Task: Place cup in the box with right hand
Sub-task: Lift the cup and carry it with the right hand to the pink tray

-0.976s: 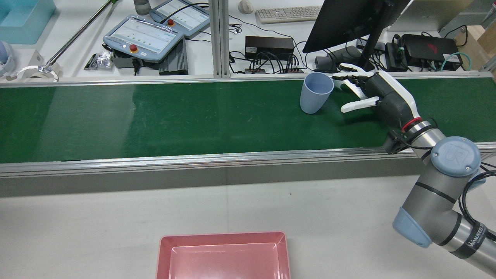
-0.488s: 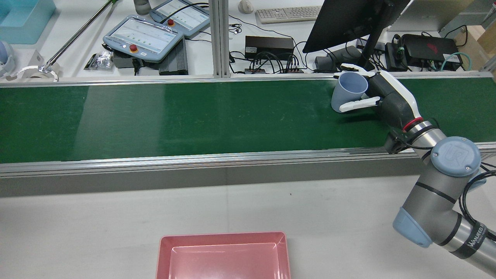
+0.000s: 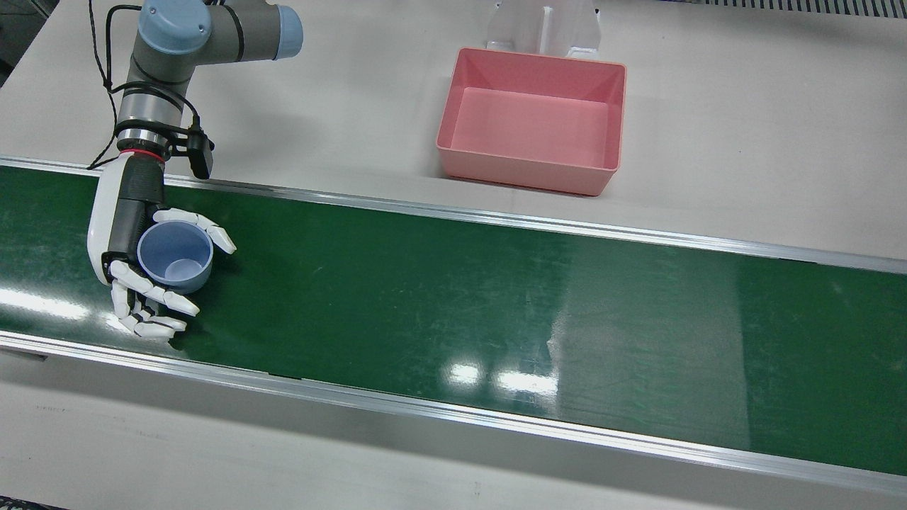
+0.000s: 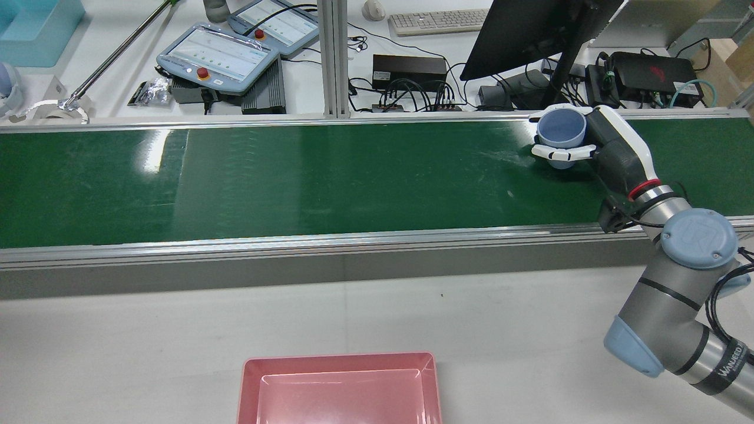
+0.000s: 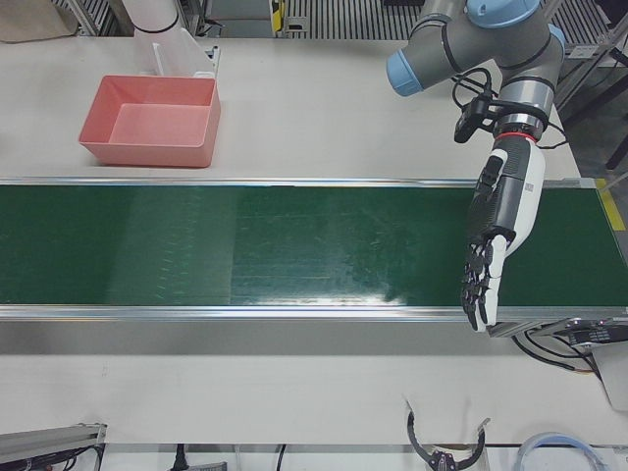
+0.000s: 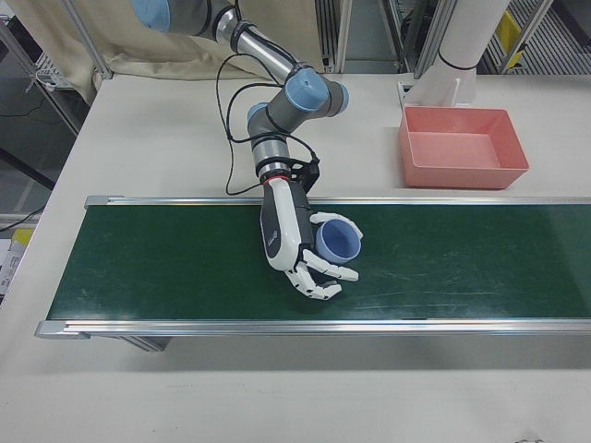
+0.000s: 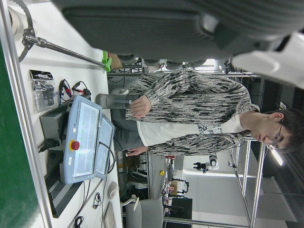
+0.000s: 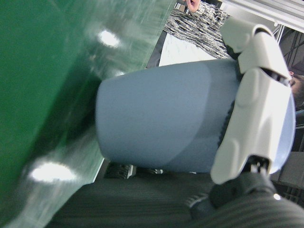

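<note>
The worktop (image 3: pixel 744 127) is a pale surface crossed along its length by a green conveyor belt (image 3: pixel 453 297) framed in metal rails. The pink box (image 3: pixel 531 120) sits empty on the bare worktop on the robot's side of the belt, near the middle of the belt's length and just beside its rail. The right arm (image 4: pixel 677 282) reaches from the robot's edge out over the belt's right end, and the right robot hand (image 3: pixel 138 248) lies over the belt with its fingers (image 3: pixel 205 230) curled round the blue cup (image 3: pixel 176 256), clamped on its wall just below the rim. The cup is upright with its mouth open to the ceiling and nothing inside; in the right hand view a dark gap shows between its base and the belt, so it seems to be held slightly clear of the surface. It is about midway across the width of the belt, well apart from the box. The left robot hand (image 5: pixel 496 231) hangs over the belt's other end with its fingers stretched out and apart, holding nothing.
</note>
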Tool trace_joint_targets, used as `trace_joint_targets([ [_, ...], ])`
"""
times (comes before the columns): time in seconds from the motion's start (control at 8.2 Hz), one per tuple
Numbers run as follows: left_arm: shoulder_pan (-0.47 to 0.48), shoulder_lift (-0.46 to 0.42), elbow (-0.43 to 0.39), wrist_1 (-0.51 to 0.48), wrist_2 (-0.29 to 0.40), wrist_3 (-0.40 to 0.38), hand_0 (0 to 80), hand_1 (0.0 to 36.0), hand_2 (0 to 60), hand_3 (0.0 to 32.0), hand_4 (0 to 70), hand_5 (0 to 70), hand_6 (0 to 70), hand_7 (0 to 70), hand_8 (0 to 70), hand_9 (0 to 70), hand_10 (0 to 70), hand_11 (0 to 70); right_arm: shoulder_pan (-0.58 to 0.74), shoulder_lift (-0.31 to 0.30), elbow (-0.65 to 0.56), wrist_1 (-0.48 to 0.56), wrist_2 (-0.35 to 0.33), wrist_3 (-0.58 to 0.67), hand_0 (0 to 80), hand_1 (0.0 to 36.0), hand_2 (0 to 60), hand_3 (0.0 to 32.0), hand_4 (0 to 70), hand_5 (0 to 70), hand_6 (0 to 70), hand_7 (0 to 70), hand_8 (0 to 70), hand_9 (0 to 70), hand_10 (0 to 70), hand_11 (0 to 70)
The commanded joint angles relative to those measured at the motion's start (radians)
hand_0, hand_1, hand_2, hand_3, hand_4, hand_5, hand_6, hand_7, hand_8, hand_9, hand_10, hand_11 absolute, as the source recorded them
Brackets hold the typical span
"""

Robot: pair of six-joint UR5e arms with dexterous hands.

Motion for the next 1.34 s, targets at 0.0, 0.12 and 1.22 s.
trace_joint_targets([
  [0.0, 0.0, 0.0, -0.001, 0.0, 0.0, 0.0, 0.0, 0.0, 0.0, 0.0, 0.0, 0.0, 0.0, 0.0, 0.0, 0.0, 0.0, 0.0, 0.009, -0.011, 0.034, -0.009, 0.013, 0.009, 52.8, 33.6, 60.0, 0.0, 70.0, 16.0, 37.7, 70.0, 62.3, 70.0, 53.4, 70.0],
  [0.12, 0.0, 0.0, -0.001, 0.0, 0.0, 0.0, 0.0, 0.0, 0.0, 0.0, 0.0, 0.0, 0.0, 0.0, 0.0, 0.0, 0.0, 0.0, 0.012, -0.015, 0.099, -0.011, 0.011, 0.001, 53.9, 32.9, 60.0, 0.0, 70.0, 15.9, 36.6, 70.0, 61.2, 70.0, 52.4, 70.0],
  [1.22, 0.0, 0.0, -0.001, 0.0, 0.0, 0.0, 0.0, 0.0, 0.0, 0.0, 0.0, 0.0, 0.0, 0.0, 0.0, 0.0, 0.0, 0.0, -0.758, 0.034, 0.516, 0.003, 0.35, -0.463, 54.6, 30.7, 60.0, 0.0, 70.0, 14.8, 33.1, 70.0, 57.7, 70.0, 47.9, 68.2],
])
